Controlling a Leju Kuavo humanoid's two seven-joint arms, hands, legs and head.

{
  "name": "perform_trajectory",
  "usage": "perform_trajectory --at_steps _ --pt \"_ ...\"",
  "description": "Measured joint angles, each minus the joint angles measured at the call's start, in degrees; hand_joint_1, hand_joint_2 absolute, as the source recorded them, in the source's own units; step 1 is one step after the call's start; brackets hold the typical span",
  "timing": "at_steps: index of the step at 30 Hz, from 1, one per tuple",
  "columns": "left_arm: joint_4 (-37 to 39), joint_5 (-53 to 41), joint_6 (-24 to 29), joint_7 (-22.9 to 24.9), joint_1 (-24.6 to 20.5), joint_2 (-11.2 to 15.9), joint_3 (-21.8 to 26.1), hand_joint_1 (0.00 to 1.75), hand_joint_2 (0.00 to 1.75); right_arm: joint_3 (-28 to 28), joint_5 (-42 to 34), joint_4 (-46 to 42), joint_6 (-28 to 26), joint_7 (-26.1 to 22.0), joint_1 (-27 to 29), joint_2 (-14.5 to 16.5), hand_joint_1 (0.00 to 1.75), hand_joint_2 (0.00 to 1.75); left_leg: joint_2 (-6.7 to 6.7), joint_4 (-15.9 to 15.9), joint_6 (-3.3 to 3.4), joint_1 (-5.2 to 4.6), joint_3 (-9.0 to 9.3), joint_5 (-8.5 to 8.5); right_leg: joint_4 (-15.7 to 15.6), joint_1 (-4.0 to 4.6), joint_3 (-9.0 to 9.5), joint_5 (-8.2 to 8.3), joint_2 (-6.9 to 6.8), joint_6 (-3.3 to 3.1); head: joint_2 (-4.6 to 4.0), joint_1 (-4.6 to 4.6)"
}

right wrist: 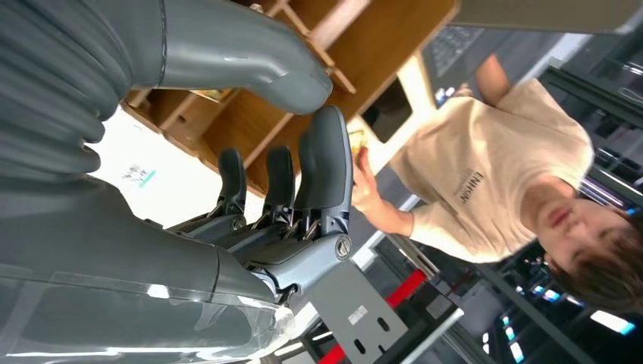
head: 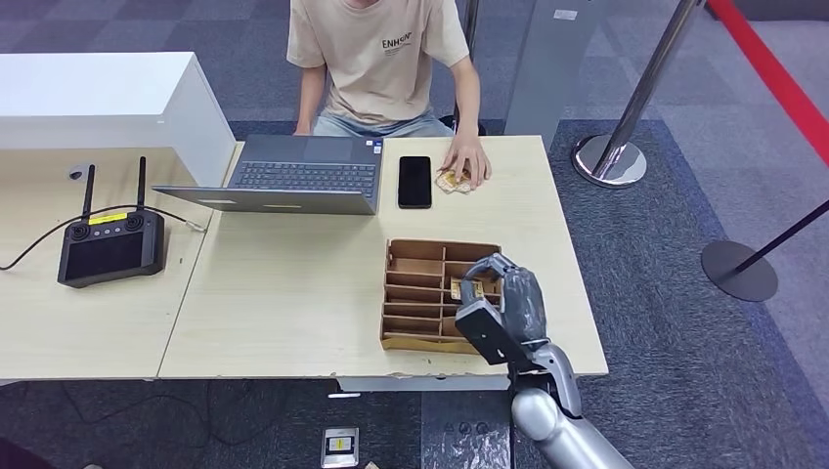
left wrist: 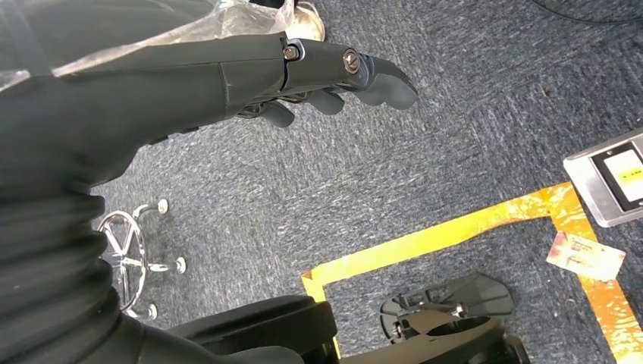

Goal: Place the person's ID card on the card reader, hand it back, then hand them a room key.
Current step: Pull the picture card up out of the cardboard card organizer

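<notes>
A brown divided box stands at the table's near right. My right hand hovers over its right side, fingers bent down toward a yellowish key card in one slot. In the right wrist view the thumb and fingers stand apart over the box, gripping nothing. Across the table a person rests a hand on a small card beside the flat black card reader. My left hand hangs over the carpet, holding nothing.
An open grey laptop sits left of the reader. A black controller with two antennas lies on the left table, behind it a white cabinet. Stanchion bases stand on the floor to the right.
</notes>
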Motion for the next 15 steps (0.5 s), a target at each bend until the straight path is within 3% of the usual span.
perform_trajectory --at_steps 7,12,15 --pt "0.00 -0.26 0.01 0.00 0.00 -0.02 0.00 0.00 1.75 0.42 -0.66 3.02 -0.13 0.07 -0.13 0.14 0.87 1.75 0.00 0.00 0.00 0.00 0.00 0.00 0.00 0.00 0.00 0.00 0.00 0.00 0.00 -0.01" --pt "0.00 -0.32 -0.04 0.00 0.00 -0.02 0.00 0.00 1.75 0.64 -0.69 4.20 0.01 0.07 -0.35 0.14 0.32 1.75 0.00 0.00 0.00 0.00 0.00 0.00 0.00 0.00 0.00 0.00 0.00 0.00 0.00 -0.01" --pt "0.00 -0.40 -0.08 0.11 0.00 -0.01 0.00 0.00 1.75 0.75 -0.58 4.87 -0.05 0.04 -0.72 0.14 0.32 1.75 0.00 0.00 0.00 0.00 0.01 0.00 0.00 0.00 0.00 0.00 0.00 0.00 0.00 -0.01"
